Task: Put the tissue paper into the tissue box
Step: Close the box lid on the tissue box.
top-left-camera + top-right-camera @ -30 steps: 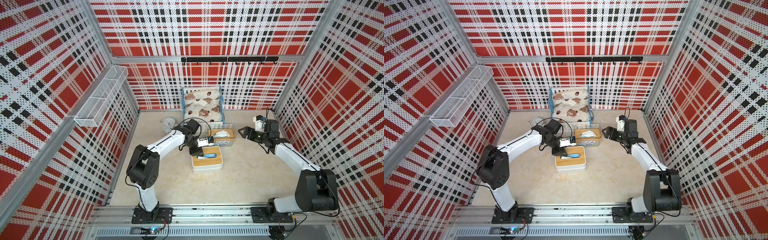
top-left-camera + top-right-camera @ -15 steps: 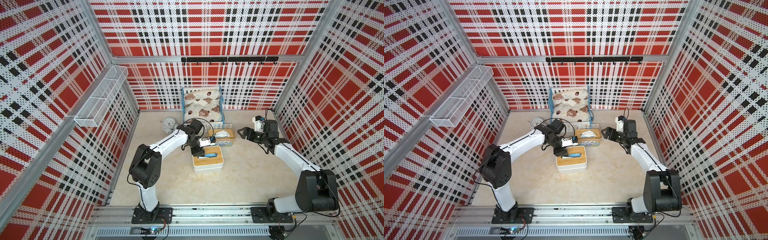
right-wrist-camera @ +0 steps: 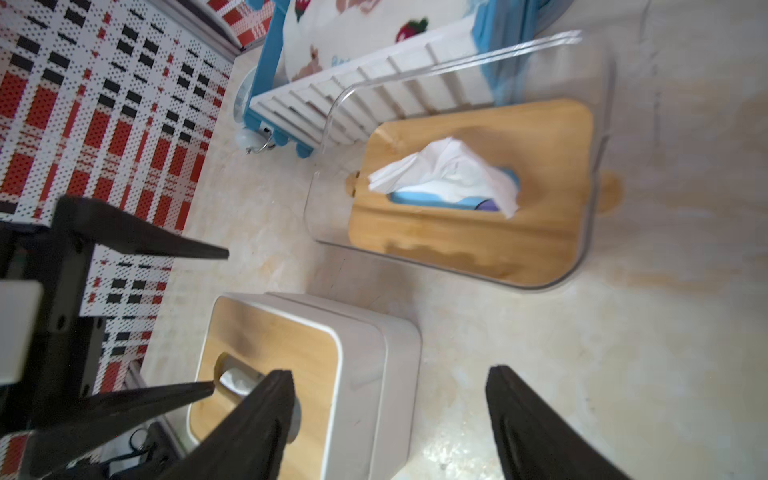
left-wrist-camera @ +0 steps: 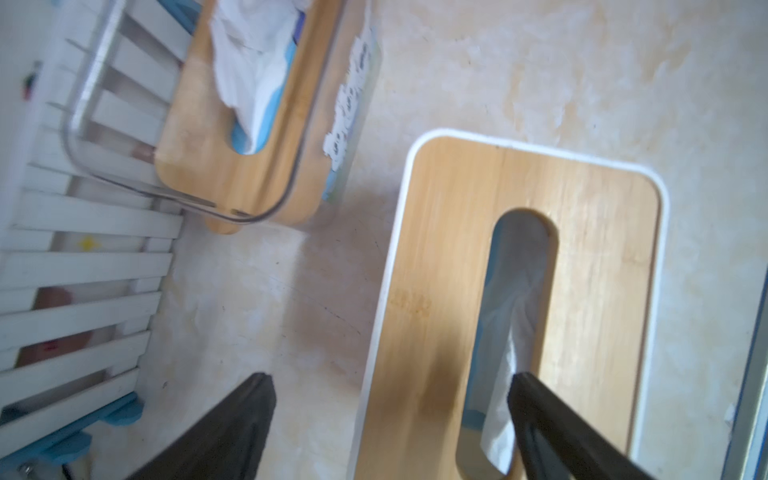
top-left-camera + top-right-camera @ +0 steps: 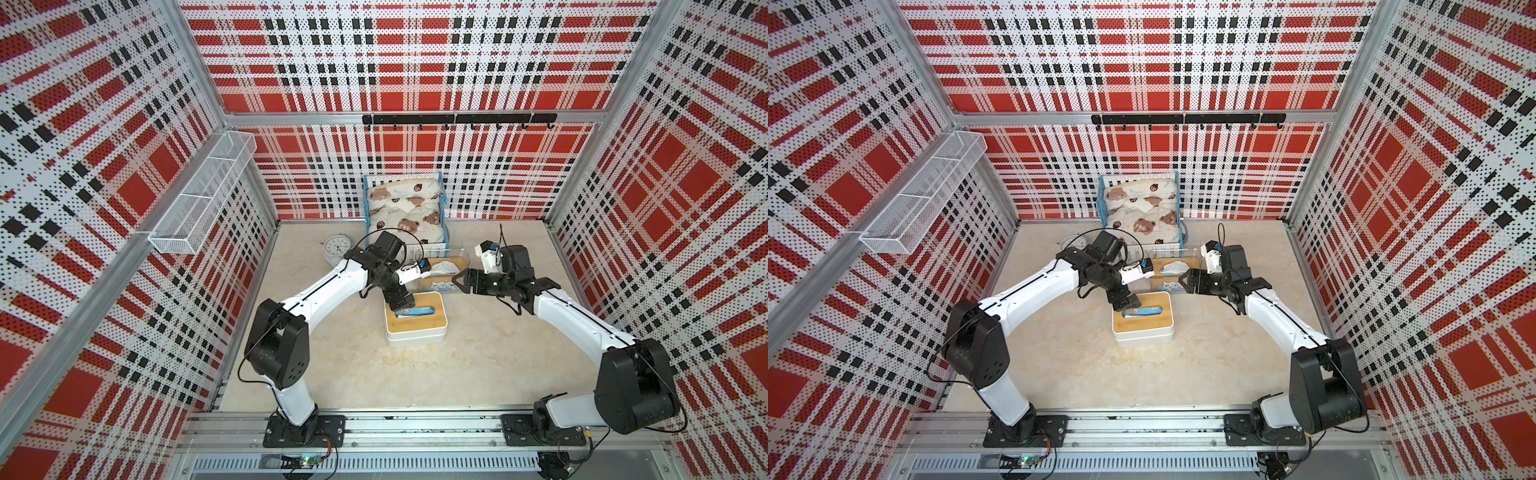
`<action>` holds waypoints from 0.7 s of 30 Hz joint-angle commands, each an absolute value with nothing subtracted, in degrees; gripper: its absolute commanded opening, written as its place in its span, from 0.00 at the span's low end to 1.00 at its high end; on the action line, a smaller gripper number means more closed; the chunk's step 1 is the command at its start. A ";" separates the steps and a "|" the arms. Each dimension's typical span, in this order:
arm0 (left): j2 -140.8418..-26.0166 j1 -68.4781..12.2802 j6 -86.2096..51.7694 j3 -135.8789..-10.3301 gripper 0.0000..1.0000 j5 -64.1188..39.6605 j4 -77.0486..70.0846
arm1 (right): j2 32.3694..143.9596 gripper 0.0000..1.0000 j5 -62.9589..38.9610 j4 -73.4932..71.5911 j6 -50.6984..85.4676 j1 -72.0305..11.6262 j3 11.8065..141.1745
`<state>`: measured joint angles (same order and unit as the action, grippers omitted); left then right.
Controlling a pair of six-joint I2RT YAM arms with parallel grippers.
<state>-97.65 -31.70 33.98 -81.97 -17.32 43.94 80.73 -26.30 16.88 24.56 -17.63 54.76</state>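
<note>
Left wrist view looks down on a white plastic tissue box with a wooden lid (image 4: 602, 257). A faint brown mark (image 4: 409, 301) is stamped on the lid, but it is too blurry to read. The lid has a long rounded slot. Down in the slot lies the tissue paper (image 4: 515, 316), a soft pack in pale blue wrap with a white sheet on top. It is inside the box, under the lid.

The left gripper (image 4: 390, 399) hangs over this box with its two black fingers spread wide apart. One finger (image 4: 548, 419) has its tip at the end of the slot, right by the white sheet. I cannot tell if it touches. The other finger is past the box's edge, over the beige table top (image 5: 498, 353). Nothing is held.

Close by stands a see-through plastic tissue box with a wooden lid (image 3: 540, 166). A second tissue pack (image 3: 449, 174) is in it, and its white sheet pokes up out of the slot. A blue and white printed picture (image 5: 441, 286) shows on the side of this box, but no words can be read.

The right gripper (image 3: 386, 399) floats above the table top near both boxes. Its fingers are far apart too, and it has hold of nothing.

Behind the boxes is a small blue and white toy bed with a bear-print blanket (image 5: 405, 212).
</note>
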 commanded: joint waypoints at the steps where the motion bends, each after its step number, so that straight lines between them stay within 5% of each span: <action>1: -90.98 -30.96 19.35 -77.77 0.90 -14.55 34.09 | 81.35 0.71 -28.38 20.12 23.39 -20.85 53.84; 10: -74.88 -29.57 -20.44 -55.11 0.80 -8.01 19.06 | 84.07 0.54 -31.29 21.53 23.49 -26.94 51.95; 21: -69.94 -33.93 -35.24 -39.37 0.71 -14.51 11.14 | 85.74 0.49 -31.91 17.24 27.88 -29.08 49.56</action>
<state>-70.08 -32.12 -29.54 -40.34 -11.20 16.97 84.77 -30.72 20.03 25.58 -28.12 50.78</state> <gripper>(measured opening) 0.711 0.491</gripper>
